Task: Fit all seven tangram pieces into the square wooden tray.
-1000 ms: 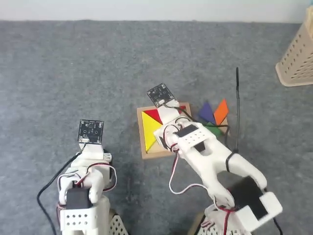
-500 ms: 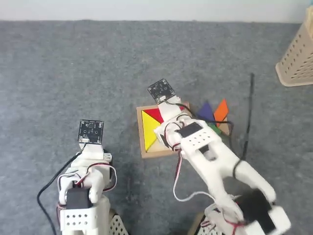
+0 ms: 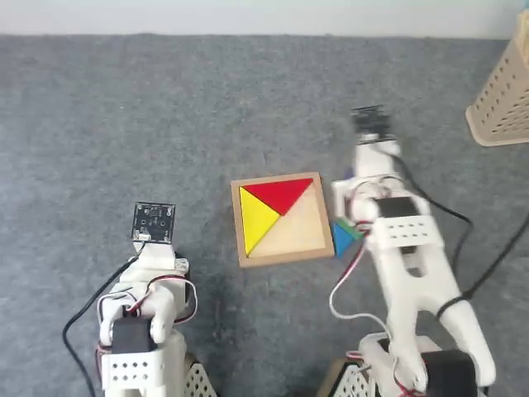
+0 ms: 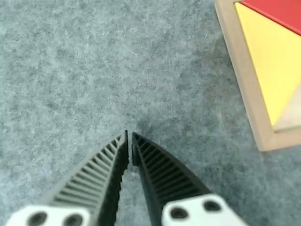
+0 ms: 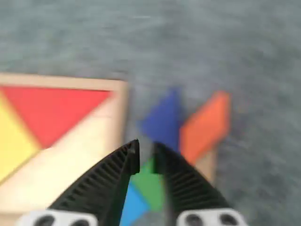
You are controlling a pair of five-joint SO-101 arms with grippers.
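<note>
High view: the wooden tray [image 3: 236,227] sits at the centre of the frame on grey carpet [image 3: 124,107]. A red triangle [image 3: 281,194] and a yellow triangle [image 3: 256,219] are fitted into its upper-left half. The right arm [image 3: 401,240] stands just right of it, with a light blue piece [image 3: 340,238] between them. The left arm [image 3: 145,289] is at lower left.

Left wrist view: the left gripper [image 4: 130,136] is closed and empty, over carpet near the tray's corner.

Right wrist view: the right gripper [image 5: 146,146] is parted by a slim gap and empty. It is above a green piece [image 5: 150,186], near a dark blue triangle [image 5: 162,120] and an orange piece [image 5: 204,125].
</note>
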